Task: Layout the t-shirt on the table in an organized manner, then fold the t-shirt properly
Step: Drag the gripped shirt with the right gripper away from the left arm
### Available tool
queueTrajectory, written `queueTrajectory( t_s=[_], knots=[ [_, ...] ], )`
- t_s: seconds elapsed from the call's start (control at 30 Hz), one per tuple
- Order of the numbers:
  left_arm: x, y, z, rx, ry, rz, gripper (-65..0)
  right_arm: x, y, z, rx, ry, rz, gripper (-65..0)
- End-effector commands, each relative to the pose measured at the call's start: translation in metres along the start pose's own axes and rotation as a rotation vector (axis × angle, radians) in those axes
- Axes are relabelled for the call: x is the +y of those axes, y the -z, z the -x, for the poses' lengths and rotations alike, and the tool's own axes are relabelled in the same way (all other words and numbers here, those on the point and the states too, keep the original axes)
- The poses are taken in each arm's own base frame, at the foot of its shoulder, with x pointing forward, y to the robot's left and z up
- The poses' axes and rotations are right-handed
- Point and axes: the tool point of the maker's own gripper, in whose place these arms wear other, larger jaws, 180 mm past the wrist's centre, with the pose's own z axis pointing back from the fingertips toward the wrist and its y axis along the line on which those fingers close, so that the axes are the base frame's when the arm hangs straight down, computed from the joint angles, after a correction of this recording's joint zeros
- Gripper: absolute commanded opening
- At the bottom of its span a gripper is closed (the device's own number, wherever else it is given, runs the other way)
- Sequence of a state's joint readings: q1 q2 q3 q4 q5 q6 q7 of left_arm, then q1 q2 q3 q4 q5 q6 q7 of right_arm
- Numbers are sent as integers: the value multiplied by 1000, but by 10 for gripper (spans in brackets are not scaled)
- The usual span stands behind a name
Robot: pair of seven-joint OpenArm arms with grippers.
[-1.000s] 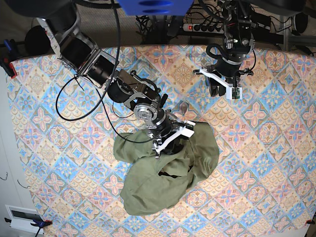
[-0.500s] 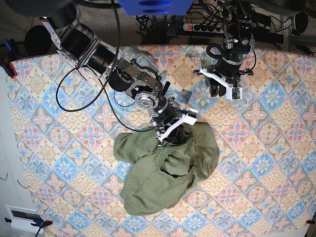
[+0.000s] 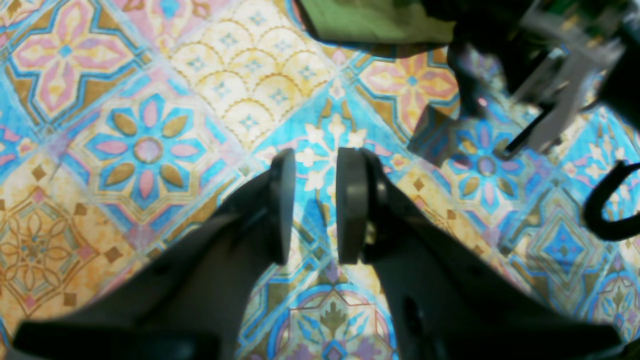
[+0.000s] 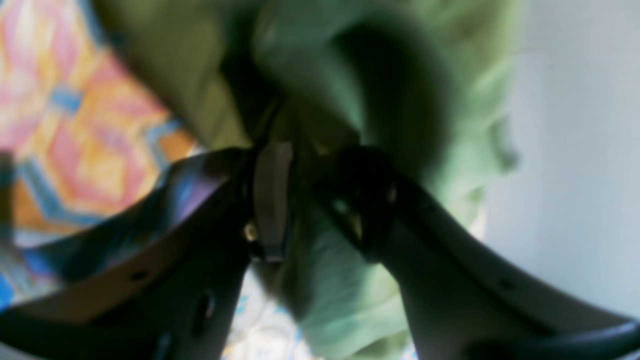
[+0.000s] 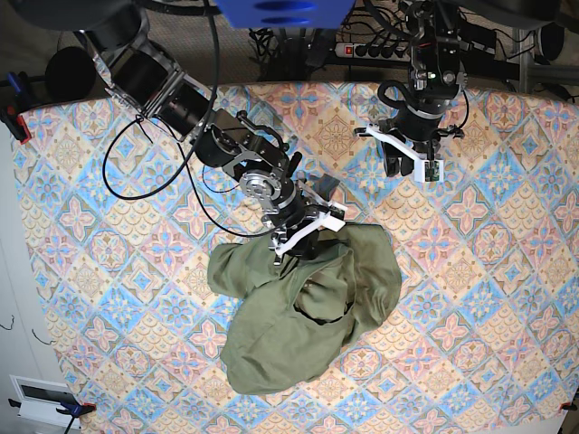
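We're at the laying-out step: the t-shirt [image 5: 303, 312] lies bunched at the lower middle of the table [image 5: 488, 271]. The right gripper [image 4: 312, 200] is part open at its upper edge. The left gripper [image 3: 312, 205], slightly parted and empty, hovers at upper right. Next, I'd guess, comes pinching, lifting and spreading that edge flat.

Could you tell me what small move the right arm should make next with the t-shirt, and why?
Probably close on the cloth, then draw it up and away from the heap. The right tool is still part open around a fold at the far edge of the t-shirt, which lies crumpled on the table. The left tool hangs empty over bare cloth, apart from the shirt, so it cannot help yet.
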State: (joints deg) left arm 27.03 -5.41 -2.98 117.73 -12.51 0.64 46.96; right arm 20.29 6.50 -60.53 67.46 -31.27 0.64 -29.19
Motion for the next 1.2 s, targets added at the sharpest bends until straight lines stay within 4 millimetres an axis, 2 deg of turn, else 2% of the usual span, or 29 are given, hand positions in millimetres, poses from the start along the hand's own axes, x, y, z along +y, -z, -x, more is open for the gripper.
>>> queueTrajectory(
  t_s=[0.0,0.07,0.1,0.2,0.27,0.3,0.4,0.53,0.63,0.7,0.87,0.97,1.07,1.17],
  knots=[
    [-2,-2,-10,-39,1,8,-500,-31,4,-16,-44,-10,68,-443],
    [-2,-2,-10,-39,1,8,-500,-35,4,-15,-43,-8,75,-456],
    [-2,-2,-10,-39,1,8,-500,-36,4,-16,-46,-7,77,-489],
    [-2,-2,-10,-41,4,9,-500,-41,2,-22,-62,-1,88,-650],
    [-2,-2,-10,-39,3,9,-499,-49,-3,-32,-86,13,109,-650],
    [-2,-2,-10,-39,3,9,-499,-58,-6,-38,-104,27,130,-635],
    [-2,-2,-10,-41,4,9,-499,-86,-18,-52,-150,78,194,-643],
    [-2,-2,-10,-41,4,9,-499,-102,-31,-44,-148,172,242,-643],
    [-2,-2,-10,-41,4,9,-499,-121,-41,-18,-128,285,270,-643],
    [-2,-2,-10,-41,4,9,-499,-143,-48,0,-123,381,302,-643],
    [-3,-1,-17,-56,6,12,-499,-203,-74,67,-116,720,394,-643],
    [-3,1,-21,-65,10,13,-499,-229,-91,110,-126,929,436,-643],
    [-2,3,-29,-82,20,12,-499,-246,-108,143,-153,1108,465,-643],
    [-1,4,-38,-100,42,15,-498,-241,-115,179,-146,1287,470,-643]
  ],
)
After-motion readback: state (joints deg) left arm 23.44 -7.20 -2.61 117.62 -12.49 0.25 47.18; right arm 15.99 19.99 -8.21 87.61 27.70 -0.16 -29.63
